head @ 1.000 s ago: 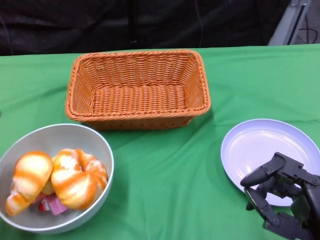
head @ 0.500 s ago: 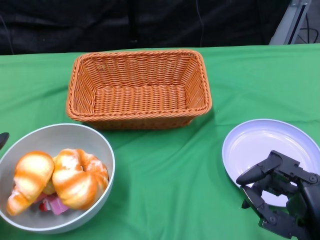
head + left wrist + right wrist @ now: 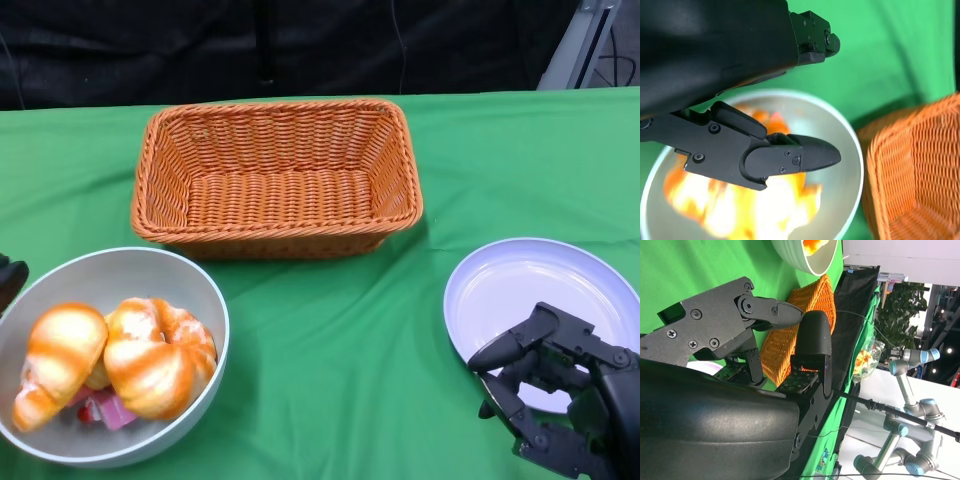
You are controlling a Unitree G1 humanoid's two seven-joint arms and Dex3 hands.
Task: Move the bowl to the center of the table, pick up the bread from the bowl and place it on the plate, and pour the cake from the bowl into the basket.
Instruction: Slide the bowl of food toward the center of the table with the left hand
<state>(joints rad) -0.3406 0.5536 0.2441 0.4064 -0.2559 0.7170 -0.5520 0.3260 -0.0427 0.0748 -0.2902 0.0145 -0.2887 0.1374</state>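
Left robot hand (image 3: 790, 120) hovers open beside the bowl (image 3: 190, 280) of bread (image 3: 155, 355); right robot hand (image 3: 560, 400), empty with fingers closed, overlaps the plate (image 3: 520, 285).

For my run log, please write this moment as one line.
bowl: left side of table, bread inside | left hand: open beside bowl | right hand: shut over plate | basket: empty

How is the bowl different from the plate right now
The bowl is deep and grey and holds two bread rolls with something pink beneath them; the plate is flat, pale lilac and holds nothing. The bowl sits at the table's left edge, the plate at the right, partly behind the right hand. Both are round and rest on the green cloth.
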